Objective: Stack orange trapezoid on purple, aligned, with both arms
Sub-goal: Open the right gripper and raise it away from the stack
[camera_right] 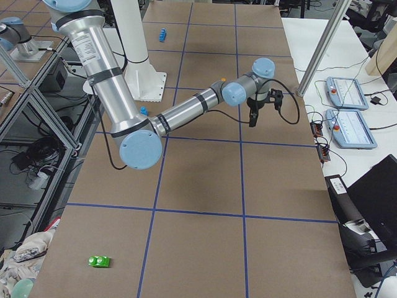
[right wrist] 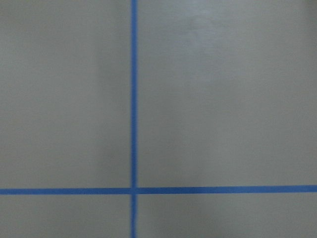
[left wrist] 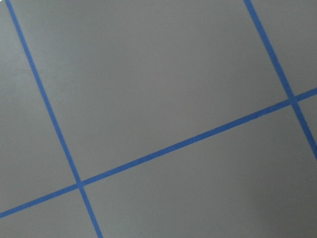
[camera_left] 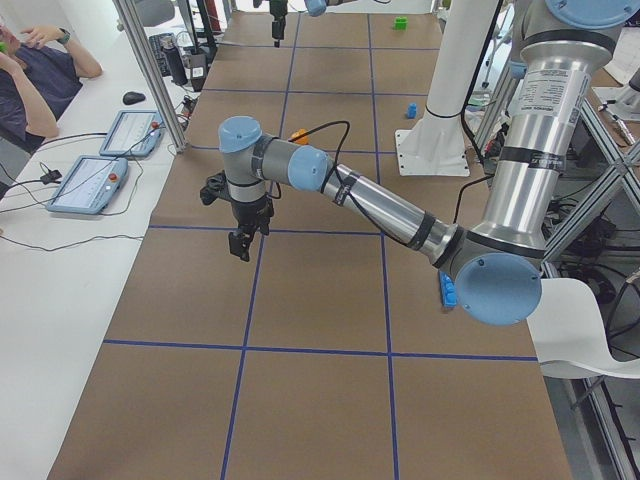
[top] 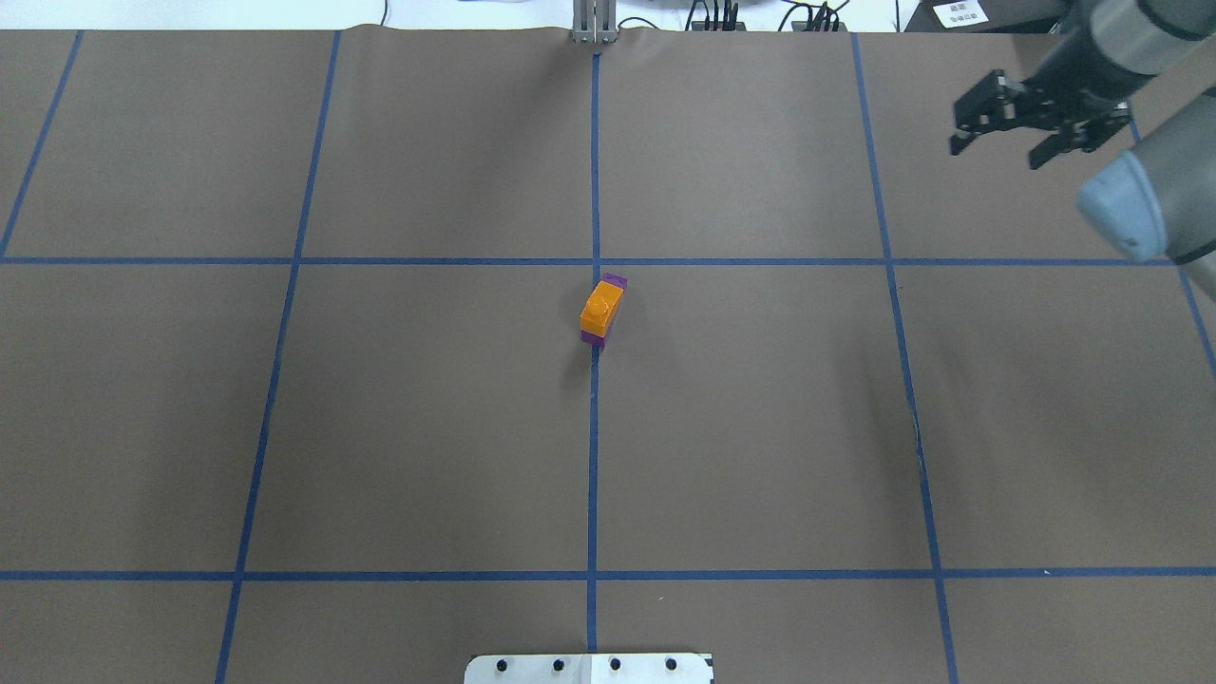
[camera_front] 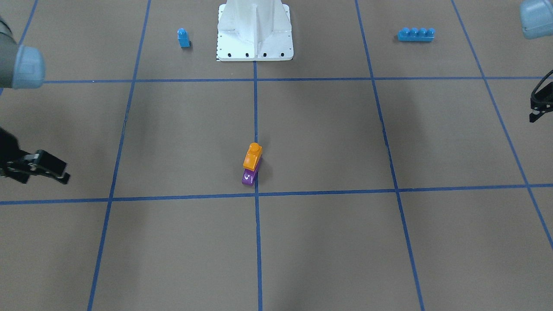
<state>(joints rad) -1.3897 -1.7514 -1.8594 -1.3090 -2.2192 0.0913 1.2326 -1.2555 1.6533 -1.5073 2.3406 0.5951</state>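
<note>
The orange trapezoid [camera_front: 252, 156] sits on top of the purple brick [camera_front: 249, 177] near the table's middle, by the centre tape line. In the overhead view the orange brick [top: 601, 306] covers most of the purple brick [top: 617, 281], with purple showing at both ends. My right gripper [top: 996, 152] is open and empty, far off toward the right far corner; it also shows in the front view [camera_front: 65, 172]. My left gripper [camera_front: 535, 111] is cut off at the front view's right edge and hangs over the table in the left view [camera_left: 240, 246]. It is open.
A small blue one-stud brick [camera_front: 183, 38] and a long blue four-stud brick [camera_front: 416, 34] lie either side of the white base pedestal [camera_front: 255, 34]. A green brick [camera_right: 99, 261] lies at the table's right end. An operator [camera_left: 35, 80] sits beside the table's far side.
</note>
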